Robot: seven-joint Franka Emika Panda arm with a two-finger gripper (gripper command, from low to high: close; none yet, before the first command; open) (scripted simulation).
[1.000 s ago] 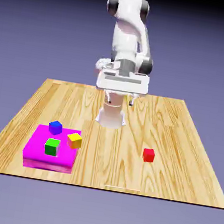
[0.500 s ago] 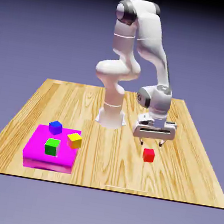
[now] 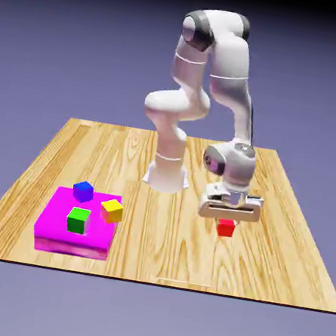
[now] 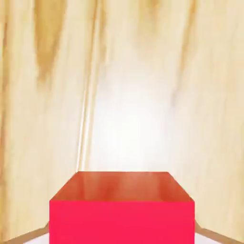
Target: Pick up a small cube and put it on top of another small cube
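Lowered onto the red cube [image 3: 226, 228], fingertips at both sides of it in the hand view; grip unclear.

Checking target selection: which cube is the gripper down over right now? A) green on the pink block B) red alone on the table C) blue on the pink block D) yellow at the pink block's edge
B: the gripper sits directly over the red cube in the exterior view, and the hand view is filled at the bottom by that red cube on bare wood.
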